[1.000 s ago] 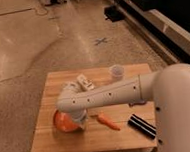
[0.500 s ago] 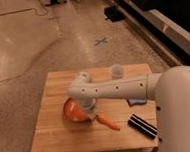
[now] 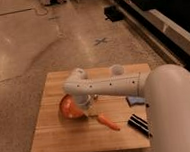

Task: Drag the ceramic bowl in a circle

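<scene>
A: Camera view: where is the ceramic bowl (image 3: 69, 107)?
B: Glossy orange, round, left of middle on the wooden table (image 3: 56, 140). Its right side hides behind the gripper (image 3: 87, 109).
A: And the arm (image 3: 114, 84)?
B: White, reaching leftward, gripper down at the bowl; I cannot tell its grip.

The robot's smooth white tubular arm (image 3: 112, 85), marked along its side with a row of small dark holes, widens into a bulky rounded white segment (image 3: 174, 108) with a few more dark dots and ends in a domed white joint (image 3: 75, 84), below which the pale gripper (image 3: 87, 106) sits at the edge of the round glossy orange ceramic bowl (image 3: 67, 106).
</scene>
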